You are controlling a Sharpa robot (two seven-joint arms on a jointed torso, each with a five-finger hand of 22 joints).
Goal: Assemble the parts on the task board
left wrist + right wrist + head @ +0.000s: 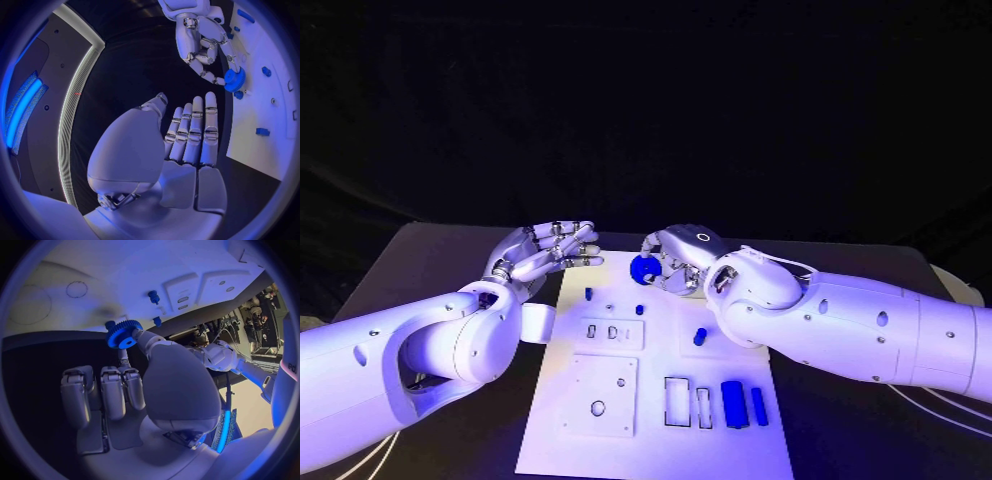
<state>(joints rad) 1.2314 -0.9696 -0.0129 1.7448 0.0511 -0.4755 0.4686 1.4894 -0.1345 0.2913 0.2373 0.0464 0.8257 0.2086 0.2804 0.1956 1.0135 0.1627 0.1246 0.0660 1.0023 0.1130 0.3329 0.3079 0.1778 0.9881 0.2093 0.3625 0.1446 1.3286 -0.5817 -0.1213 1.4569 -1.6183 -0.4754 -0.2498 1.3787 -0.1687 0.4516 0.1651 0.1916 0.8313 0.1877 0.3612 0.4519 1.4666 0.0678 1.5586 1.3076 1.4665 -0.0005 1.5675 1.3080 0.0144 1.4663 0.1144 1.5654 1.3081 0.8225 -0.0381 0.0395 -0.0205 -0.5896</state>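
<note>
White rounded arms (877, 325), silver jointed robot hand (678, 262)

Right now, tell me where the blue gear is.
The blue gear is pinched in the right robot hand, at the far edge of the task board, just right of the left robot hand.

The left hand (187, 145) lay open over the black table (137, 75), fingers straight and close together, holding nothing. Beyond it the right hand (201, 42) pinched a blue gear (234, 79) at the edge of the white task board (262, 105) (other small blue parts (262, 132) sat on the board).
</note>
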